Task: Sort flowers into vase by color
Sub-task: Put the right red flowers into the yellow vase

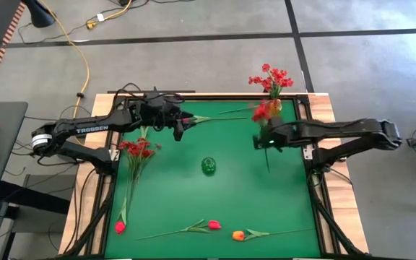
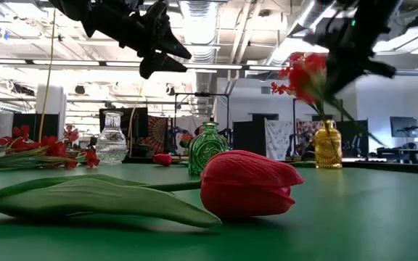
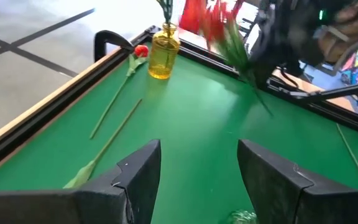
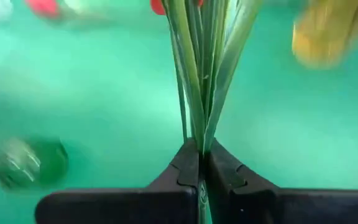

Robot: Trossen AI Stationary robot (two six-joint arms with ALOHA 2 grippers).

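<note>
Closest to the table-height camera lies a red-pink artificial tulip (image 2: 249,192) with a long green leaf, resting flat on the green felt counter (image 1: 193,195); an orange tulip (image 1: 238,235) lies just beside it along the same near edge. A third red bloom on a long stem (image 1: 120,227) lies near the left front corner, and a loose bunch of small red blossom sprays (image 1: 137,149) lies on the left side.

Held above the counter on the right, the right claw (image 4: 201,163) is pressed together on a bundle of thin green stems, a red spray (image 1: 264,110), which it carries near the small yellow glass vase (image 2: 328,146) at the far right edge. That vase already holds one spray of red blossoms (image 1: 271,77). The left claw (image 3: 197,165) hangs spread and empty over the far left part of the counter, above a long green stem (image 3: 107,144).

I judge the sorting barely under way: one spray is placed, one is in transit, and the tulips and the left bunch remain. A small green glass vase (image 1: 208,166) in the middle and a clear glass vase (image 2: 112,142) stand empty as far as can be seen.

Wooden edging frames the felt. Beyond it is a grey floor with a yellow cable (image 1: 78,43), and a large workshop with ceiling lights and monitors.
</note>
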